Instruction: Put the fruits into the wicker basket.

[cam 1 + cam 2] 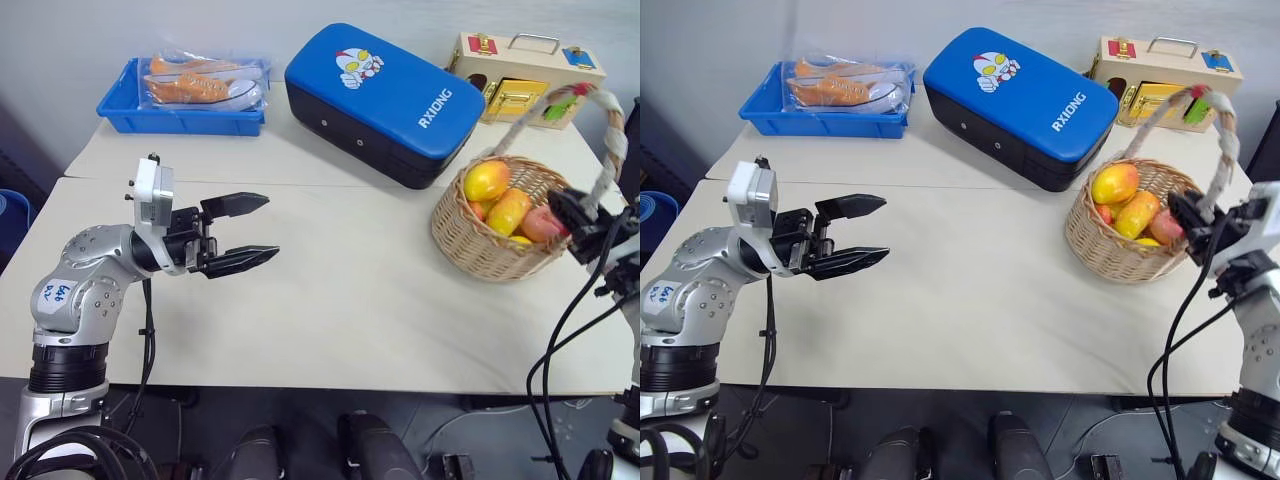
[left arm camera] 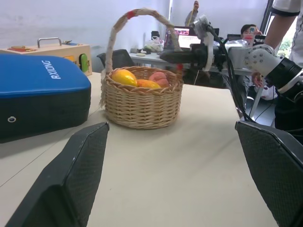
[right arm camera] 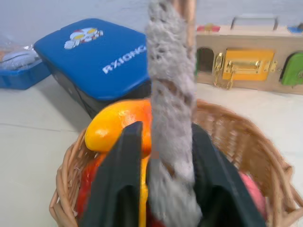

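Resting near the bench's (image 1: 330,330) right edge, the basket (image 1: 490,245) is seen to hold all the fruits: two mangoes (image 1: 487,181) lie against its far and middle parts, and the peach (image 1: 540,224) is tucked against the near-right wall. The handle (image 1: 608,150) is arched high over the rim. The right pincer (image 3: 163,175) is positioned at the basket's right side, and its two black fingers (image 3: 118,179) are set either side of the cord-wrapped handle; whether the cord is pinched or only straddled cannot be told. The left pincer (image 1: 245,232) is held above the bench's left half, well apart from the basket, pointed toward it, and its fingers (image 1: 235,204) are spread wide with nothing between them. A blue padded case (image 1: 385,100) is laid at the back of the bench, just beside the basket. A wooden latch box (image 1: 525,75) is placed at the far right corner, and a blue tray (image 1: 180,117) with wrapped orange shoes (image 1: 200,85) is set at the far left corner. People and desks are visible beyond the bench in the left wrist view.
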